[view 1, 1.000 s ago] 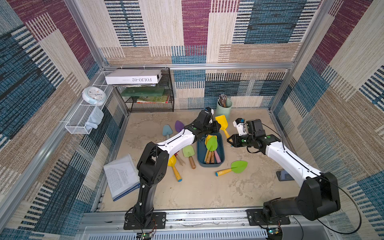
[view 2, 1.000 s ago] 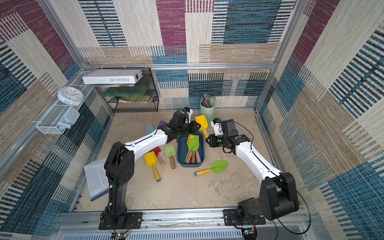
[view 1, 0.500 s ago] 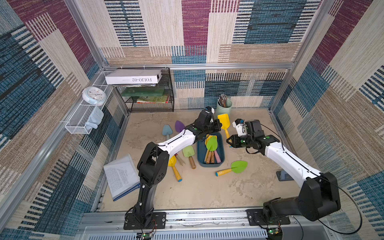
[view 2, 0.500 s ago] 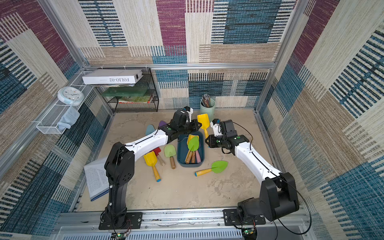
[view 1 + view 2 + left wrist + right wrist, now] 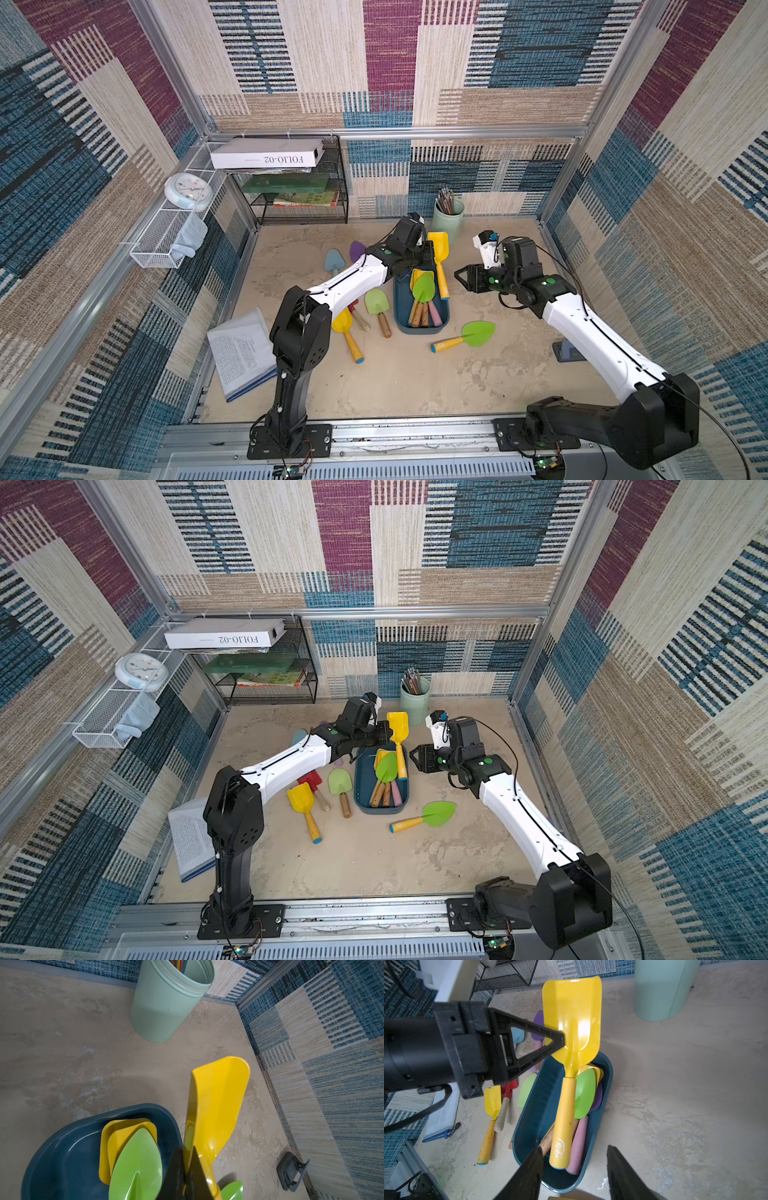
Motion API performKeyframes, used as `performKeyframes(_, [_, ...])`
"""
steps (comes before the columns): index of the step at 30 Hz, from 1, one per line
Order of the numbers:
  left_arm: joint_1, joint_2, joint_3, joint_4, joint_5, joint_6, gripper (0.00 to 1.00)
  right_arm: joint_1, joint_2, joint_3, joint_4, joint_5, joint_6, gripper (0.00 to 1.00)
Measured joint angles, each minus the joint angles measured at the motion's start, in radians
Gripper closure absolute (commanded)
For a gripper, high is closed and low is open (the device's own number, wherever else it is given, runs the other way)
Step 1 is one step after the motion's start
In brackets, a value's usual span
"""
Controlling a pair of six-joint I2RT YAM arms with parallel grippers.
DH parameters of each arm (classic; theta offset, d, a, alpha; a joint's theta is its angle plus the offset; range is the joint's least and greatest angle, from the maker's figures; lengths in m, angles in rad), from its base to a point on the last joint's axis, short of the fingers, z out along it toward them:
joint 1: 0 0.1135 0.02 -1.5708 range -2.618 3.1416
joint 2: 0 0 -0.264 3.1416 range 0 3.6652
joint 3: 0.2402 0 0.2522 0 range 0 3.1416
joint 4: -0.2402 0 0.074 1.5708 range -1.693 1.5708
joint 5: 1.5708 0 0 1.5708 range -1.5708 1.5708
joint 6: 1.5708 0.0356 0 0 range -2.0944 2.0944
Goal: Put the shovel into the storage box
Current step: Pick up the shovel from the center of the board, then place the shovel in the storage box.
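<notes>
In both top views the left jaws are clenching the blade edge of the yellow shovel, holding it tilted over the storage box on the counter; the right jaws are standing released beside the box. The left wrist view is confirming that pinch. The right wrist view is showing the handle held above the stored shovels, blade overhanging the rim; judged, the edge grip is letting the handle enter first
</notes>
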Motion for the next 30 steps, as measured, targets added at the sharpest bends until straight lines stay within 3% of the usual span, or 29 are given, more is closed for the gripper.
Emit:
performKeyframes(4, [0.000, -0.026, 0.023, -0.114, -0.047, 0.079, 1.00, 0.000, -0.037, -0.019, 0.000, 0.033, 0.002, 0.45])
performKeyframes(10, [0.000, -0.072, -0.052, -0.213, -0.150, 0.165, 1.00, 0.000, -0.041, -0.024, 0.000, 0.053, 0.003, 0.45])
performKeyframes(22, [0.000, -0.085, -0.162, -0.179, -0.315, 0.205, 1.00, 0.000, -0.039, -0.036, 0.000, 0.057, 0.003, 0.45])
performKeyframes(30, [0.000, -0.055, -0.160, -0.121, -0.341, 0.208, 1.00, 0.000, -0.034, -0.036, 0.000, 0.065, 0.000, 0.45])
